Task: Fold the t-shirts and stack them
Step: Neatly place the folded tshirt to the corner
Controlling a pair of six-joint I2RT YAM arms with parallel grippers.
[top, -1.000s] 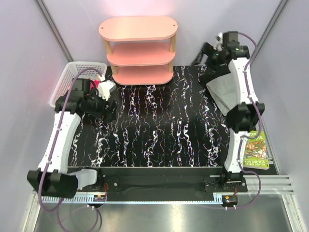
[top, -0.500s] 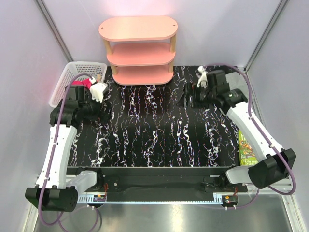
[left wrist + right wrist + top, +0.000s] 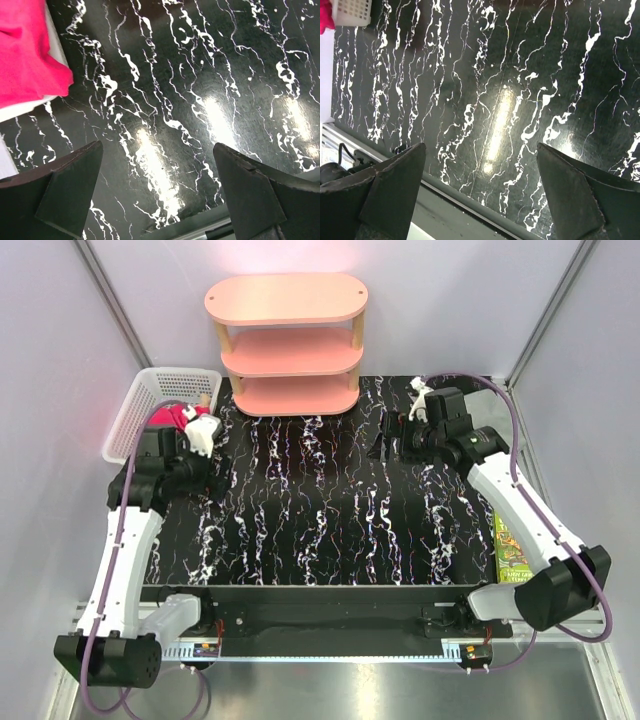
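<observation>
Both tools are empty. The left tool point(image 3: 157, 185) has its fingers spread wide over bare worktop point(image 3: 320, 520), and the right tool point(image 3: 480, 190) is just as wide open. A second ago the right arm was folded back at the far right with a grey cloth by it. It has since swung in over the far middle of the worktop, and I can still see that grey cloth behind it at the far right. The left arm has crept toward the far-left corner, so the magenta t-shirt point(image 3: 27, 50) shows just beside its tool, spilling over the rim of the white basket point(image 3: 135, 405). No shirt lies spread on the worktop, so I'd say the grey one is already folded and fetching the magenta one comes next. The basket wall is the likely snag for that reach. The pink shelf point(image 3: 287, 340) stands at the far edge, and a green book point(image 3: 512, 545) lies at the right edge, well apart.
</observation>
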